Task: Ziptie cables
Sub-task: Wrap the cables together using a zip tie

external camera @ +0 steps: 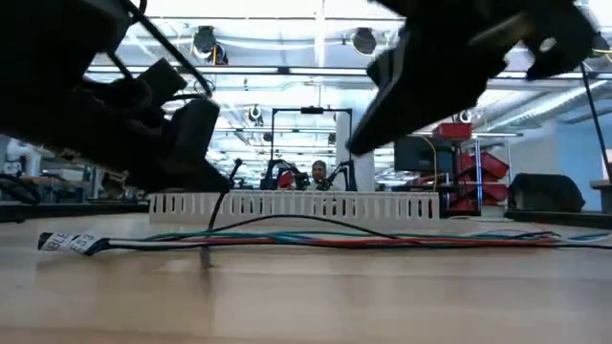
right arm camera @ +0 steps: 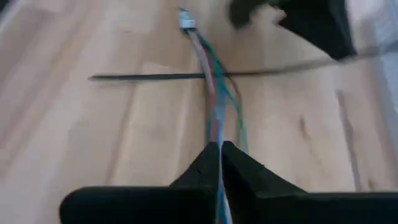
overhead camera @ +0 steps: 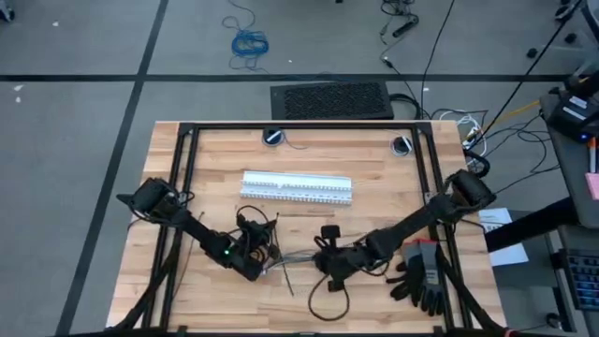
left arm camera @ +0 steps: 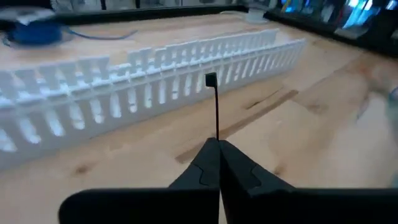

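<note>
Left gripper [left arm camera: 217, 163] closed on ziptie [left arm camera: 216, 112], head up, near table [overhead camera: 374, 225] middle. Right gripper [right arm camera: 219, 163] closed on cables [right arm camera: 212, 93], which lie near front edge, ziptie [right arm camera: 149, 77] tail lying across them. I should keep bundle taut, thread slowly. High view hides both fingertips; ziptie tail visible.

White slotted strips [overhead camera: 297, 187] (black gloves [overhead camera: 421, 276] nearby)

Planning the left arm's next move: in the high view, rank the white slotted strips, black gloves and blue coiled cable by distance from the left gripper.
From the left gripper:
1. White slotted strips, mid-table, beyond it.
2. Black gloves, table's right edge.
3. Blue coiled cable, on the floor beyond the table.
</note>
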